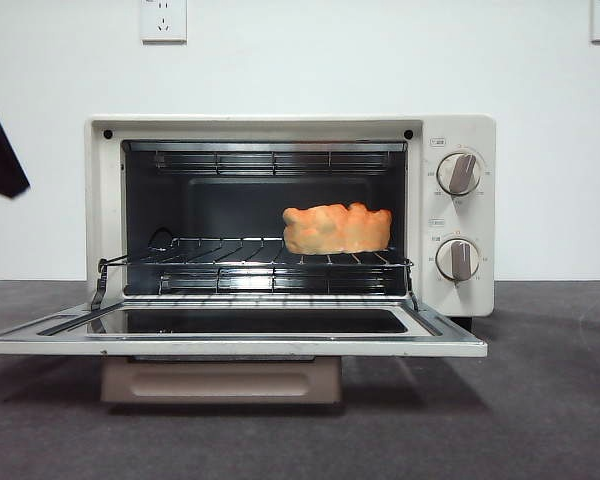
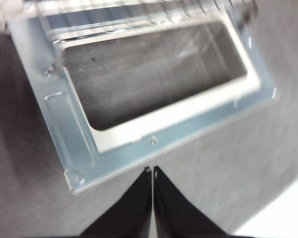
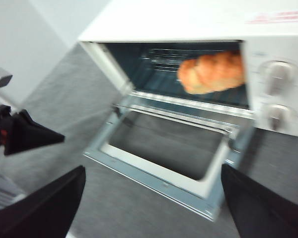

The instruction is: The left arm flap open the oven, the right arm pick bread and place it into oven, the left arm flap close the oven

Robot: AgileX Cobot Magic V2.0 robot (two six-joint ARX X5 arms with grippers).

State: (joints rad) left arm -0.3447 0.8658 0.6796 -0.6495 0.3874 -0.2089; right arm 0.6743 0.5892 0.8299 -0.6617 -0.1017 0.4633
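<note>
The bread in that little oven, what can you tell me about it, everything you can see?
The bread is a lumpy, elongated loaf, orange-golden with a bumpy top and a paler underside. It lies lengthwise on the wire rack inside the oven, toward the side with the two knobs. It looks whole and rests flat. Only the rack touches it; neither set of jaws is near it. The oven door hangs open flat in front of it.

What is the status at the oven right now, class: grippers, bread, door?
Left gripper shut, off to the left of the open door. Right gripper open, backed off, empty. Bread on the rack in the oven. Nothing blocking the door.
</note>
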